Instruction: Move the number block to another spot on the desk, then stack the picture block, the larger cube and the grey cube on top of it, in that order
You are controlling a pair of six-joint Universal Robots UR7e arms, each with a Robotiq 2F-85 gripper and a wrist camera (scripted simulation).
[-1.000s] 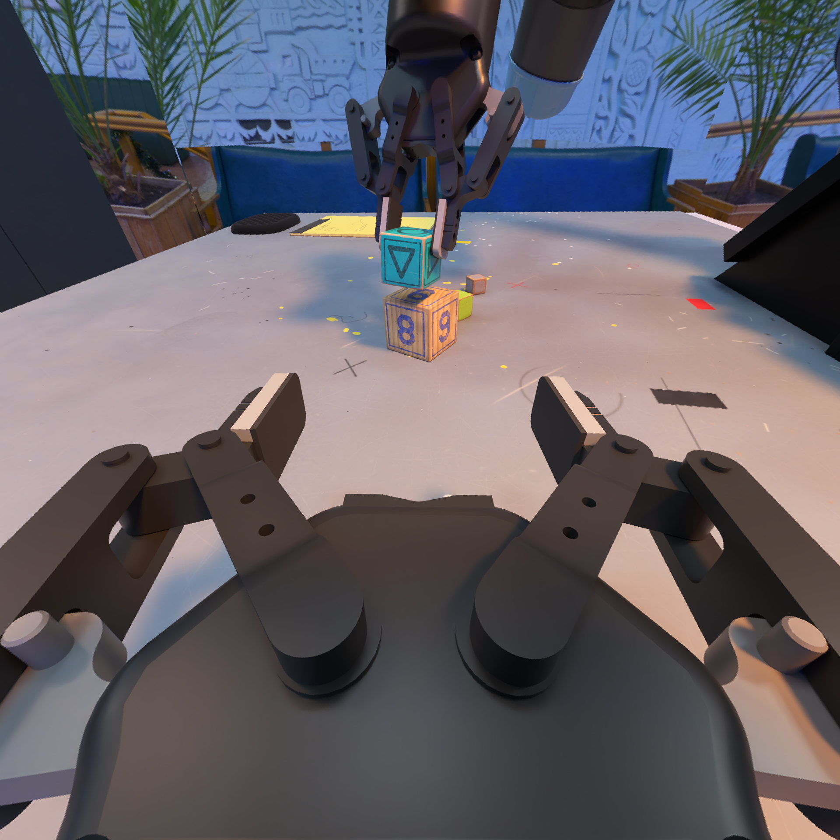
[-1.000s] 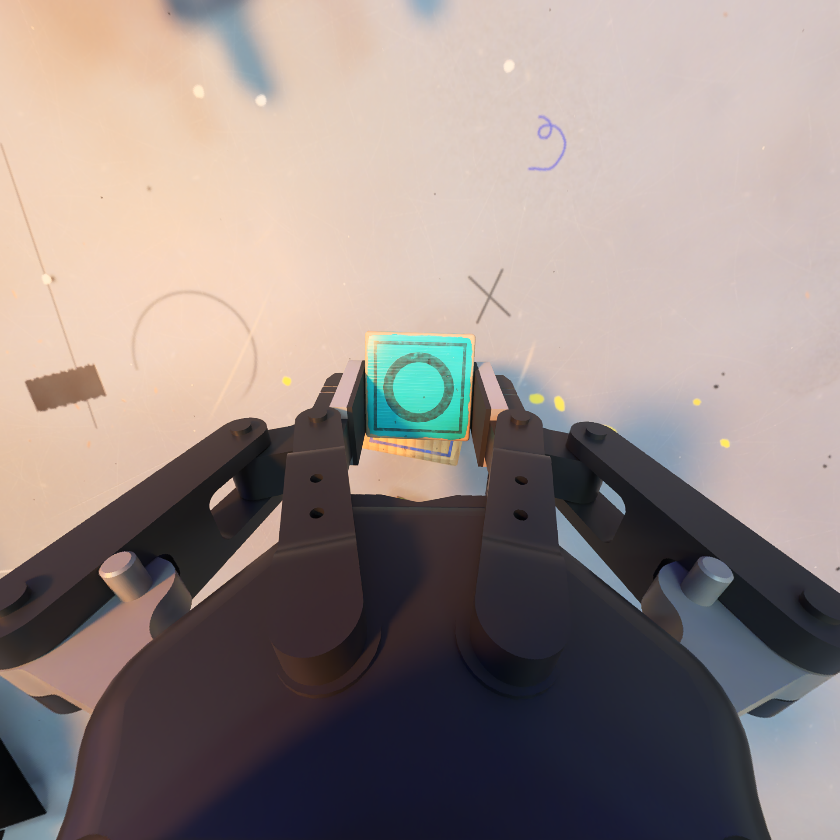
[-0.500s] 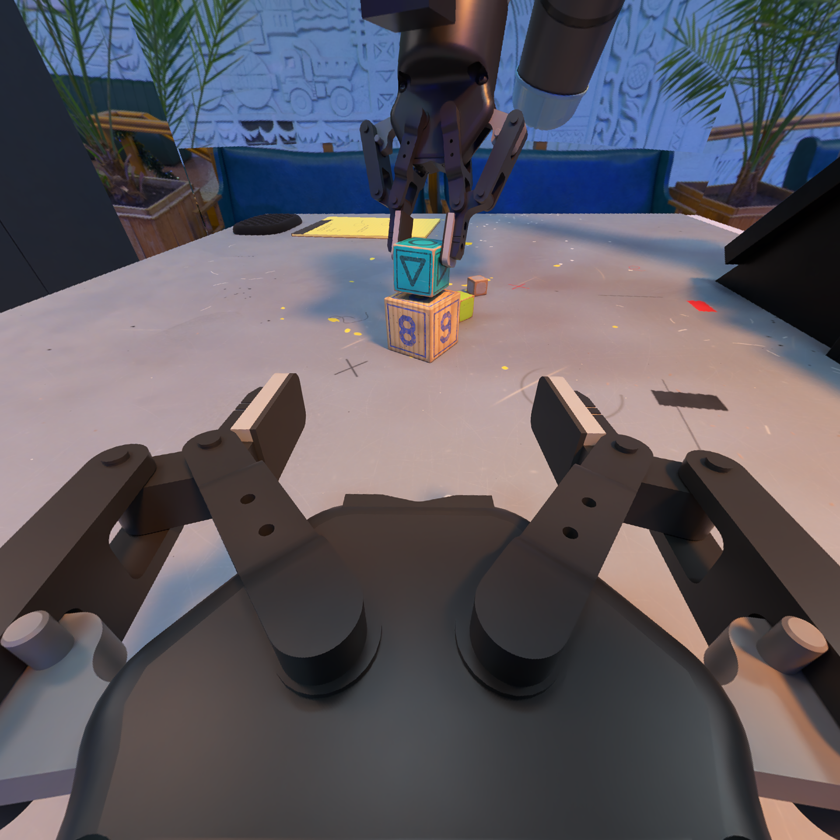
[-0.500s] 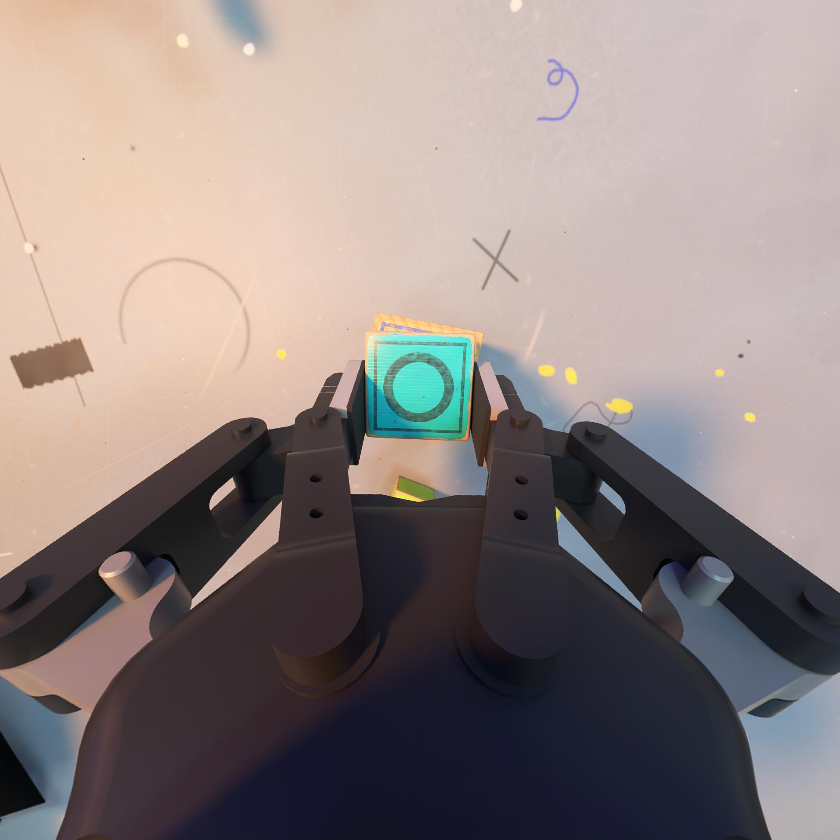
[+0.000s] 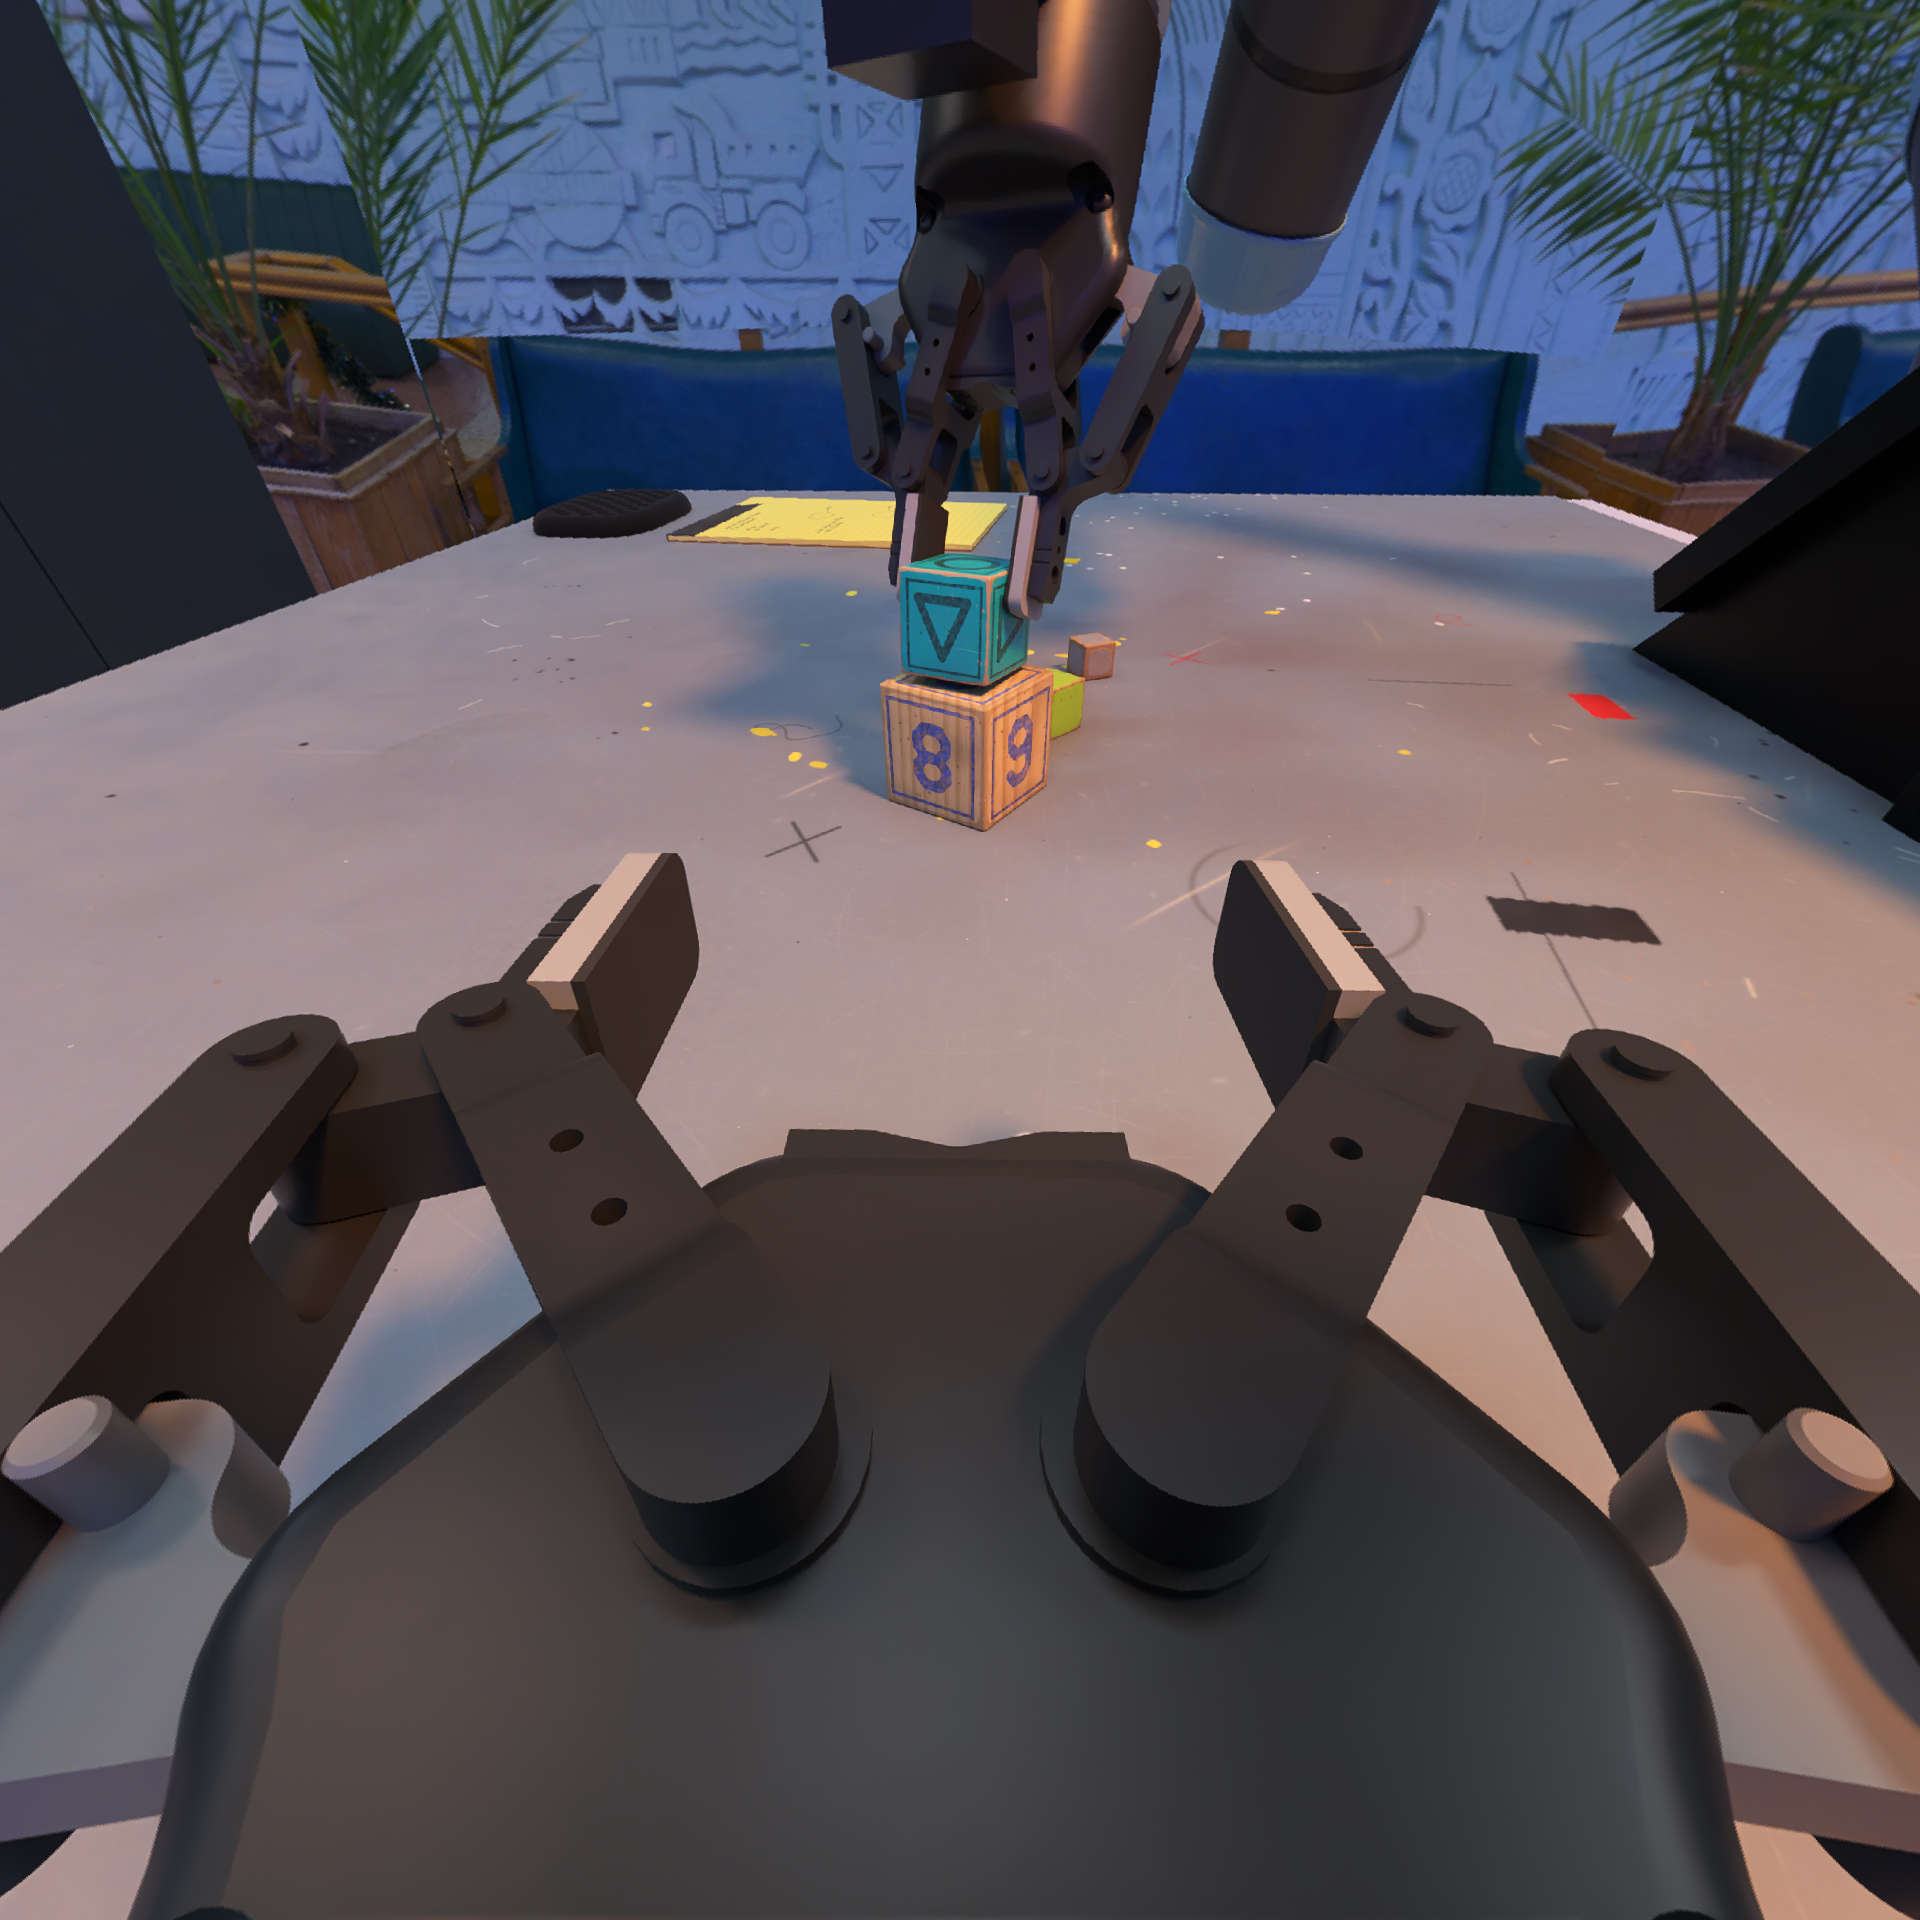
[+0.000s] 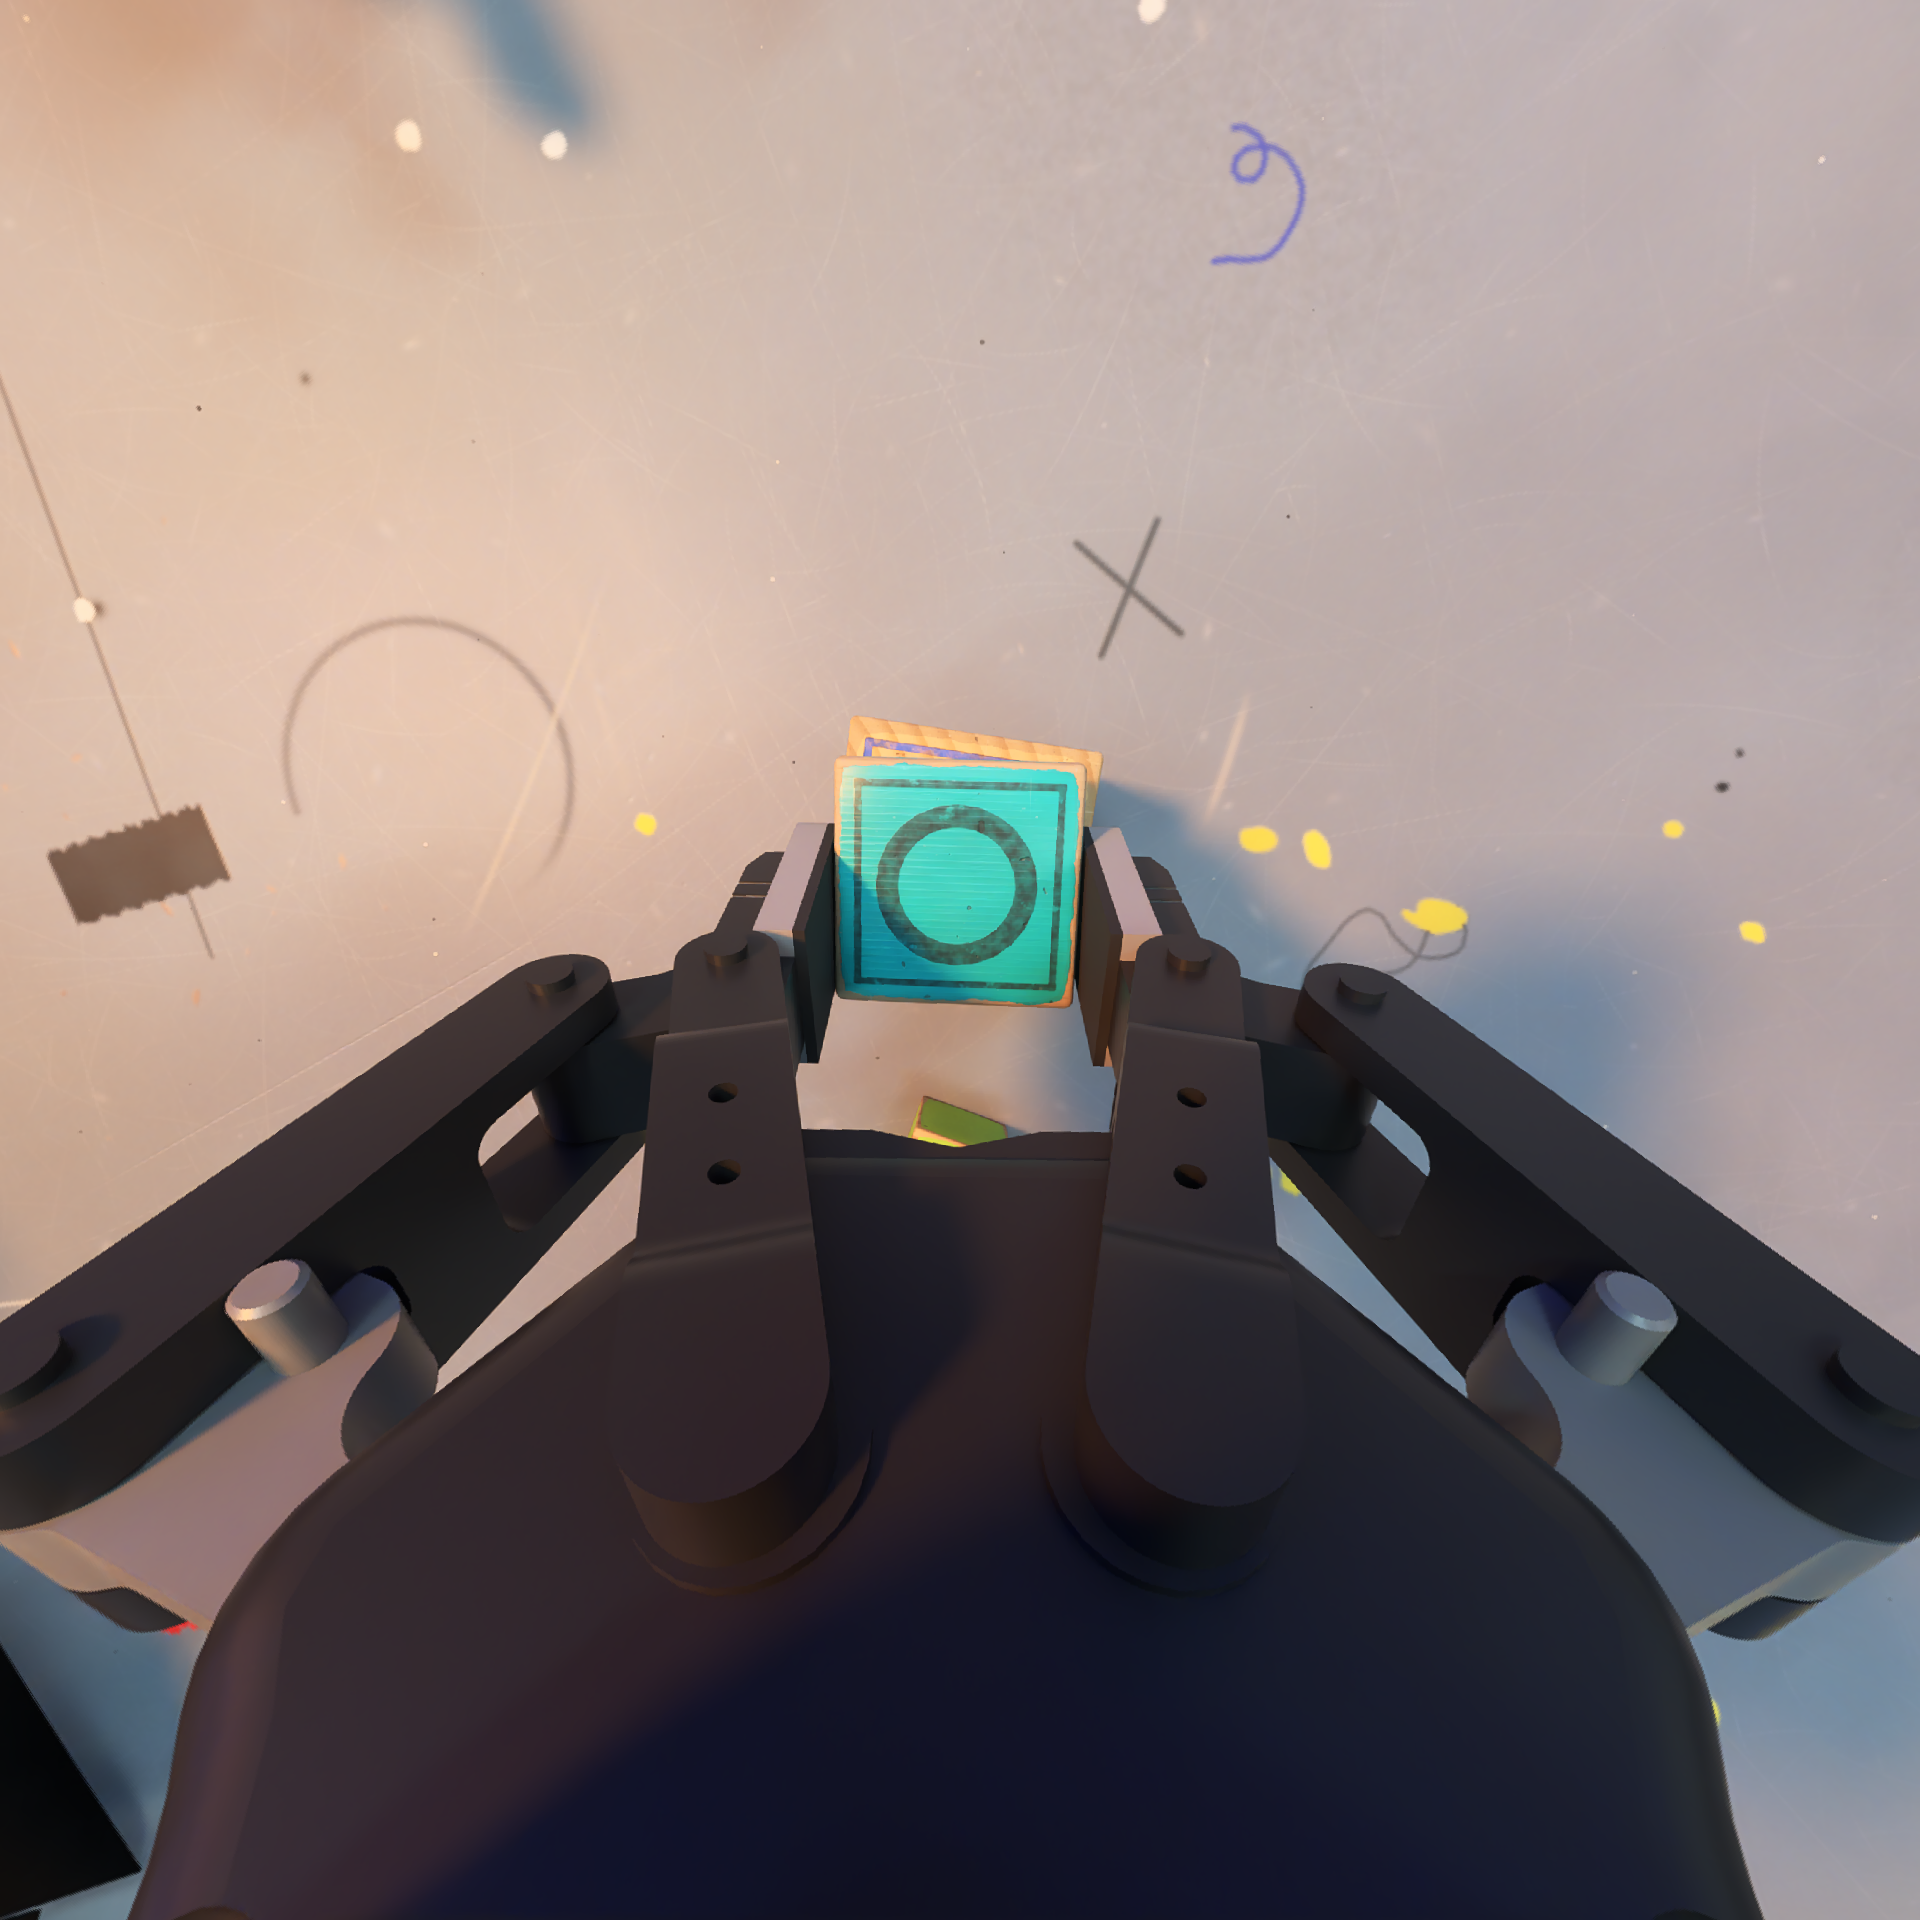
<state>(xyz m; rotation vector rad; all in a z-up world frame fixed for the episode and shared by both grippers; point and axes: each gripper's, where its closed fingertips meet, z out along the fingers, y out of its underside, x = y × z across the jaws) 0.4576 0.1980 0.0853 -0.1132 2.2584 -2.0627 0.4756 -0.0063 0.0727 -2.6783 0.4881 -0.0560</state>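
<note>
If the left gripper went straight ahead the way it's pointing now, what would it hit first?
Probably the bare desk just ahead of the open left gripper; the number block stands farther along that line, though depth is unclear.

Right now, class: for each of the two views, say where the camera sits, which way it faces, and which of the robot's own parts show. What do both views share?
Left wrist view: low over the desk, facing forward and down across it; own open left gripper in front, right gripper beyond.
Right wrist view: above the stack, facing straight down; own fingers beside the picture block.
Shared: picture block above the number block, the green cube, the pencilled cross.
</note>
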